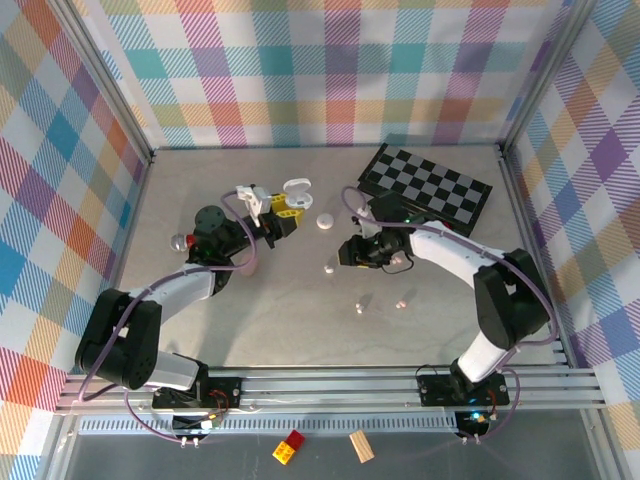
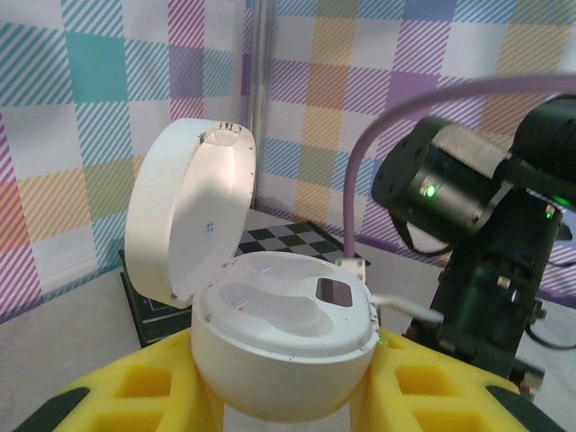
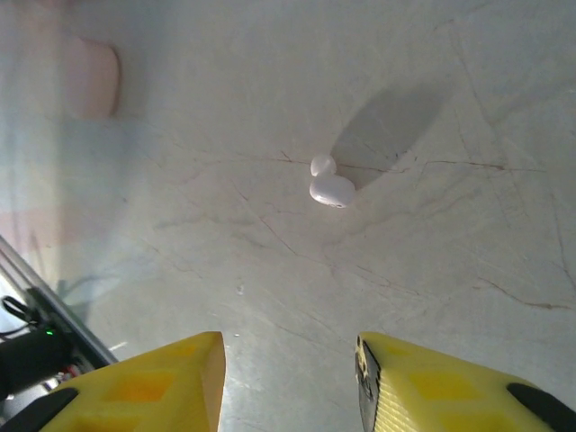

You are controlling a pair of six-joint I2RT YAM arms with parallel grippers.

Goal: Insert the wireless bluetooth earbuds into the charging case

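Nearest on the grey, scuffed bench (image 1: 300, 330) lie two further earbuds (image 1: 359, 308), too small to judge which way they point. The right fingers (image 3: 432, 391), cut off at the frame edge, stand wide apart and hold nothing. Just beyond them rests a white earbud (image 3: 331, 184), its long axis running roughly away from the fingers, narrow end farthest. A pink shape (image 3: 90, 76) far left of it is too blurred to identify. The left fingers (image 2: 135, 396) are clamped on the charging case (image 2: 283, 333), which sits upright with its lid raised at the left and its wells facing up. A chequered board (image 1: 425, 190) lies far right, with plaid walls (image 1: 330, 70) behind.
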